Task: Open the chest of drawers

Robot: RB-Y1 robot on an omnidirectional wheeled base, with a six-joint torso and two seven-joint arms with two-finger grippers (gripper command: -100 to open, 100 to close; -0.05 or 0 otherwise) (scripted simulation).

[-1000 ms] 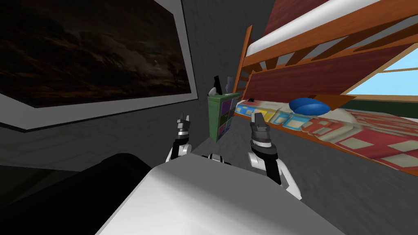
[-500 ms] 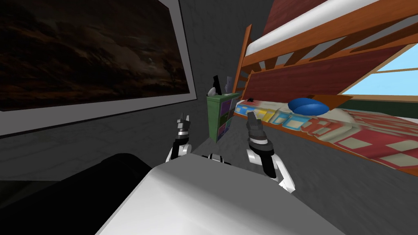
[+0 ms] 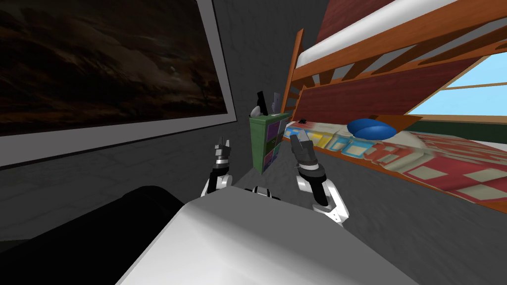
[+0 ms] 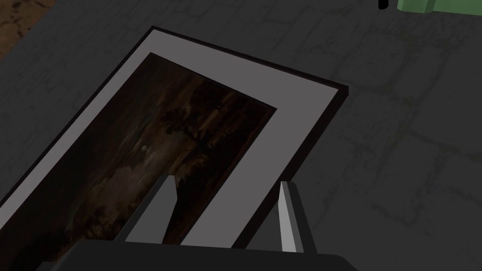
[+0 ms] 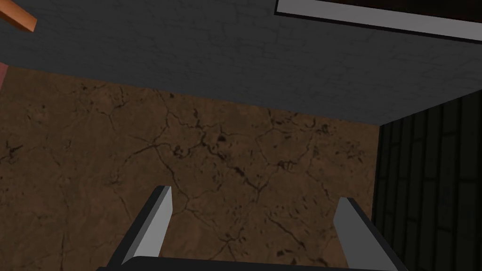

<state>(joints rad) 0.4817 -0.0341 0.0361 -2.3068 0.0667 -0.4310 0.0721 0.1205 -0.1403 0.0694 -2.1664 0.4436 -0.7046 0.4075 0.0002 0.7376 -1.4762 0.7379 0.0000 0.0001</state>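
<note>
Two grippers are up ahead of us. The left gripper [image 3: 222, 144] is upright on the left. Its fingers [image 4: 157, 214] stand apart at a moderate gap with nothing between them. The right gripper [image 3: 298, 140] leans toward the middle, and its fingers [image 5: 153, 228] are spread wide, also on nothing.

One chest of drawers [image 3: 259, 141] stands beyond both grippers, well apart from them. It is green-sided, with drawer fronts in several colours whose number we cannot tell. In the head view it sits between the two grippers, nearer the right one. On its top are a few small items: one dark upright item [image 3: 262, 102] and some pale ones beside it.

One bunk bed [image 3: 346, 74] with two bunks stands just beside the chest, on the right. One blue pillow [image 3: 371, 129] lies on the patterned cover of the lower bunk. One large framed picture [image 3: 109, 64] hangs on the grey wall to the left.

A bare grey stretch lies between the grippers and the chest. The lower bunk's wooden edge borders that stretch on the right. A dark rounded shape [image 3: 143, 208] that we cannot identify sits low on our left.
</note>
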